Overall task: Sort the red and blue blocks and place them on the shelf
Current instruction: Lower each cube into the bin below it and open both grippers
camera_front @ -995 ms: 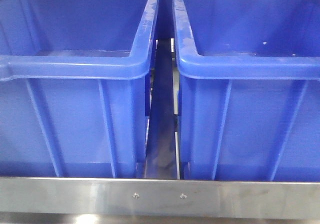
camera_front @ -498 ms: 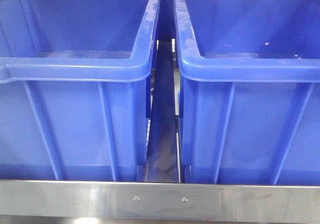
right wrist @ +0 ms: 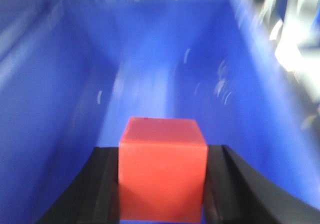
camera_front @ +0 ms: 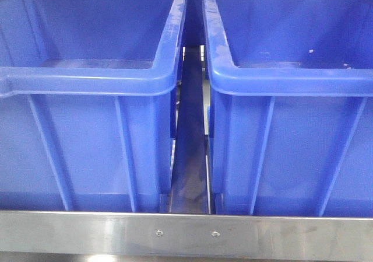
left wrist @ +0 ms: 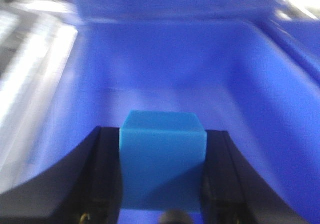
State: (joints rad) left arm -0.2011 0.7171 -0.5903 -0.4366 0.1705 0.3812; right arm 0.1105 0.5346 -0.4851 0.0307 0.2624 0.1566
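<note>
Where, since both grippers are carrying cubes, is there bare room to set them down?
Both bin floors look bare: the left bin ahead of the blue cube, the right bin ahead of the red cube. The gap between the bins is too narrow.

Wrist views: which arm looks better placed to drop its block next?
Left, marginally. The left gripper holds the blue block inside a blue bin with less blur; the right gripper holds the red block in a scuffed bin too, but its view streaks, suggesting motion.

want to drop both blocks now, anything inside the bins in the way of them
Nothing visible. The left gripper holds the blue block and the right gripper the red block, each facing bare blue bin interior, though blurred.
</note>
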